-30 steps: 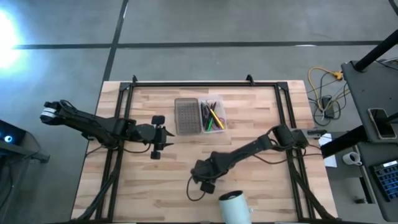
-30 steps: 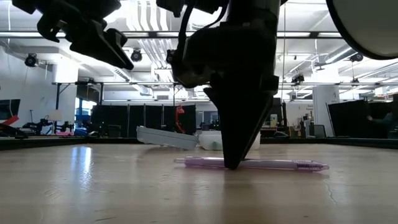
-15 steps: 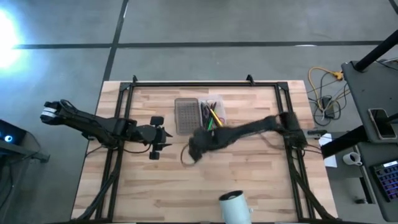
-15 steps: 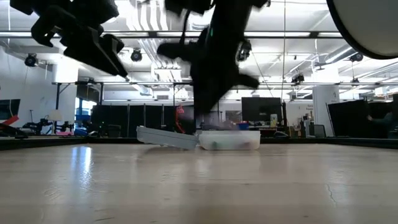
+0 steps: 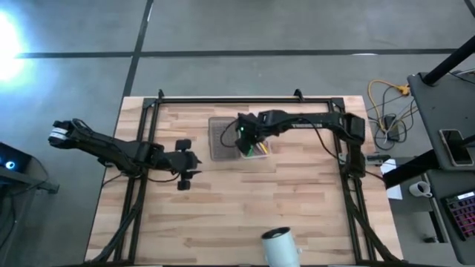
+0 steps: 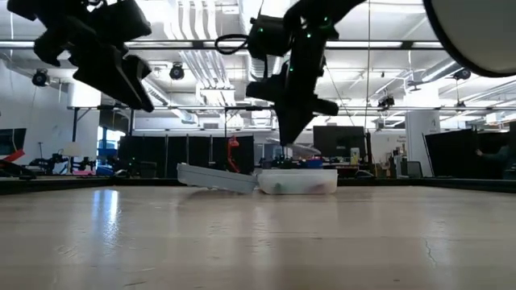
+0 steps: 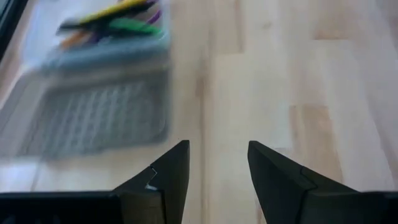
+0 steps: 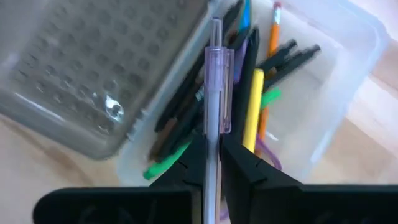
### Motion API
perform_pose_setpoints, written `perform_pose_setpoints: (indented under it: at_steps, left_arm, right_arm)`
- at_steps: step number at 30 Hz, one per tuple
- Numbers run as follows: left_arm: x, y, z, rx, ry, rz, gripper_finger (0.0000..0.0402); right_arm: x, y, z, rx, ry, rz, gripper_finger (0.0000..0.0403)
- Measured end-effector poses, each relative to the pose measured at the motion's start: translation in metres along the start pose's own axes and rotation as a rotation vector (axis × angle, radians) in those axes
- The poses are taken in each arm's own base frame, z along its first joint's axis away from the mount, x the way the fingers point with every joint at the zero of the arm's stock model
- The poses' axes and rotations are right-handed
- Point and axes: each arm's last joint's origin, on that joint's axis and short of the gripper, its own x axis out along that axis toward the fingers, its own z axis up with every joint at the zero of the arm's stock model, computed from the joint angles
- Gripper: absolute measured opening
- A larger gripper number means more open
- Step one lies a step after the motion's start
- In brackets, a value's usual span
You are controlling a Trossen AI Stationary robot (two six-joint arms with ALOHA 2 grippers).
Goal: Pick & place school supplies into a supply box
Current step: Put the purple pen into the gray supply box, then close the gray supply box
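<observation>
Right wrist view shows our right gripper (image 8: 213, 163) pinching a clear purple pen (image 8: 214, 87) above the supply box (image 8: 339, 81), already filled with markers and pencils. Our left gripper (image 7: 217, 163) waits spread; only release remains, we judge.

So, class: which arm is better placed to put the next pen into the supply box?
Right: its gripper holds the clear pen over the supply box; the left gripper waits beside it, open.
</observation>
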Motion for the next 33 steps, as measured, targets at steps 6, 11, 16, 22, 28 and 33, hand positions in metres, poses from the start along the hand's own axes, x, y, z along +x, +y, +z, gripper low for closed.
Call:
perform_pose_setpoints:
  at_steps: [6, 11, 16, 22, 28, 33]
  left_arm:
    - [0.007, 0.005, -0.020, -0.297, 0.067, 0.166, 0.0148]
    - [0.018, 0.010, -0.042, -0.568, 0.105, 0.222, 0.0148]
    - [0.020, 0.011, -0.055, -0.711, 0.011, 0.201, 0.0148]
    - [0.018, 0.024, -0.078, -0.903, -0.145, 0.174, 0.0148]
    - [0.024, 0.041, -0.106, -1.142, -0.364, 0.106, 0.0148]
    - [0.031, 0.054, -0.128, -1.306, -0.339, 0.109, 0.0148]
  right_arm:
    - [0.026, -0.004, 0.005, -0.009, 0.062, 0.005, 0.0037]
    - [0.032, -0.003, 0.004, 0.070, 0.037, -0.039, 0.0070]
    - [0.025, -0.007, 0.005, 0.077, -0.015, -0.094, 0.0121]
    - [-0.010, -0.010, -0.001, 0.001, -0.075, -0.138, 0.0171]
    - [-0.050, -0.007, -0.028, -0.026, -0.082, -0.117, 0.0176]
    - [-0.054, -0.026, -0.057, 0.232, -0.031, -0.254, 0.0154]
